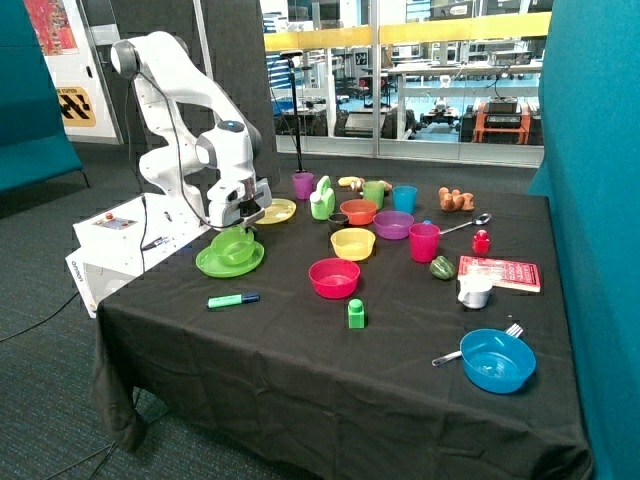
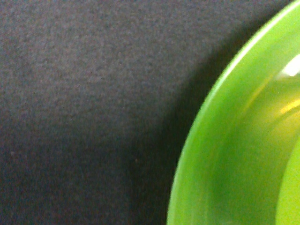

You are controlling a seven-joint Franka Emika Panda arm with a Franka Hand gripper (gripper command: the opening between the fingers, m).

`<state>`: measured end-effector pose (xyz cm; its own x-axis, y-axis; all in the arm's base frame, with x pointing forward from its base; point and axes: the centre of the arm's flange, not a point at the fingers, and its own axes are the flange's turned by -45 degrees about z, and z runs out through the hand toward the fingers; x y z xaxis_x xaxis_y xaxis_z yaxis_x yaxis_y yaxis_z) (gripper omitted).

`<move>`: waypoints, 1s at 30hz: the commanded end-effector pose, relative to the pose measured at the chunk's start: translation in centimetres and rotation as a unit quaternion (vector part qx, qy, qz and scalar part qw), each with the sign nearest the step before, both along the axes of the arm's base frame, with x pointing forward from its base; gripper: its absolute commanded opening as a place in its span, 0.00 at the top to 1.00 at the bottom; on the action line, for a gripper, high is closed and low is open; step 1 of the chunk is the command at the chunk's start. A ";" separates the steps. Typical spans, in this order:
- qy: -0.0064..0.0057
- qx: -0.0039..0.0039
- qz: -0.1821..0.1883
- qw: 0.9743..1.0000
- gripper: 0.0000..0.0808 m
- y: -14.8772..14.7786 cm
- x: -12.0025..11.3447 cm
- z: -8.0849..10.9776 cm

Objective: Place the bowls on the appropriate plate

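The lime green bowl (image 1: 233,246) sits on a lime green plate (image 1: 212,265) near the table's edge by the robot base. My gripper (image 1: 240,224) is low, right over the bowl's far rim. The wrist view shows only a curved lime green surface (image 2: 234,154) close up, beside black cloth (image 2: 84,103); I cannot tell whether it is bowl or plate. The yellow bowl (image 1: 352,243) stands on the cloth near the middle of the table, apart from the gripper. A yellow plate (image 1: 279,211) lies just behind the gripper.
A pink-red bowl (image 1: 334,277), orange bowl (image 1: 358,211), purple bowl (image 1: 393,224) and several cups stand around the yellow bowl. A green marker (image 1: 233,299) lies in front of the green plate. A blue bowl (image 1: 497,359) sits at the front corner.
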<state>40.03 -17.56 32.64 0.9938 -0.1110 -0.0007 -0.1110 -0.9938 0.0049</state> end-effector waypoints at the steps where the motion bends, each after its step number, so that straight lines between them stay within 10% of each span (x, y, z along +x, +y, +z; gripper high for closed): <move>1: -0.001 0.002 0.016 1.000 0.60 0.4 0.4 -0.7; 14: -0.001 0.002 0.019 1.000 0.32 -0.2 0.1 -0.4; 30: -0.001 0.002 0.059 0.998 0.37 1.7 2.2 1.0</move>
